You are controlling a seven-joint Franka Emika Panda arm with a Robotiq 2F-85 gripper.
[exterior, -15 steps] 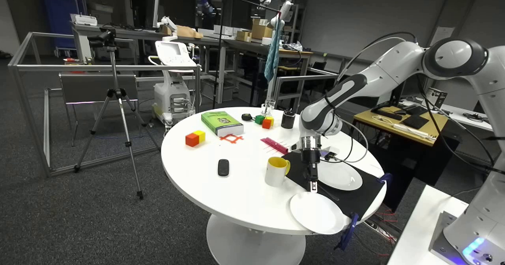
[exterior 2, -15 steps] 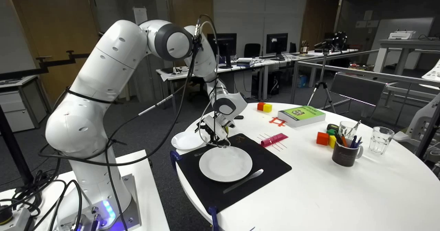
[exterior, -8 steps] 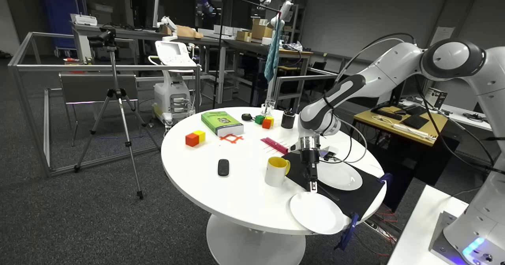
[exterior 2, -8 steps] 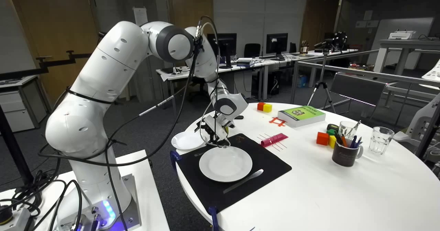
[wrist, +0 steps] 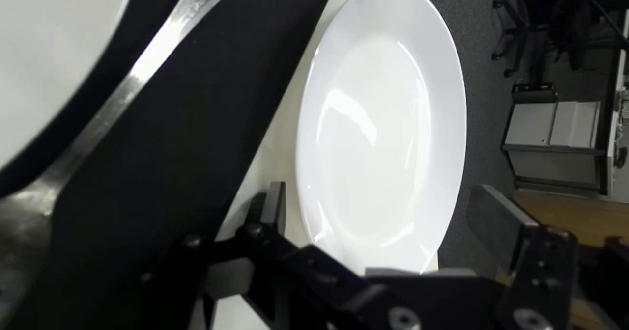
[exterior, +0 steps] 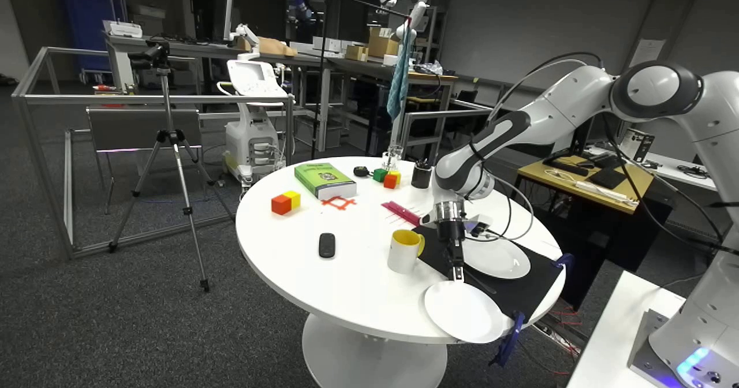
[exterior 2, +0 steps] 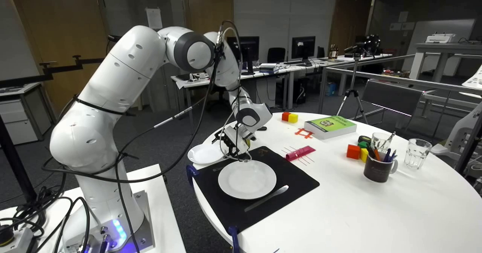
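My gripper (wrist: 379, 192) is open and holds nothing. In the wrist view its fingers stand wide apart, with the near end of a small white plate (wrist: 383, 123) showing between them. In both exterior views the gripper (exterior: 458, 273) (exterior 2: 218, 137) points down at the edge of this plate (exterior: 465, 313) (exterior 2: 203, 154); I cannot tell whether it touches. A larger white plate (exterior: 499, 258) (exterior 2: 246, 179) lies on a black mat (exterior 2: 297, 181). A silver utensil (wrist: 142, 69) lies between the two plates. A white mug with yellow inside (exterior: 402, 255) stands beside the gripper.
A knife (exterior 2: 267, 198) lies beside the larger plate. Blue clamps (exterior: 508, 342) (exterior 2: 191, 172) grip the table edge. A black device (exterior: 327, 245), a green book (exterior: 325, 180), coloured blocks (exterior: 286, 203), a pink piece (exterior 2: 300, 153), glasses (exterior 2: 417, 153) and a pen mug (exterior 2: 378, 168) stand around the table.
The arm has shifted slightly and the hand leans a little more, its upper part moving away from the robot base. The fingertips stay near the small plate's edge. The objects have not moved.
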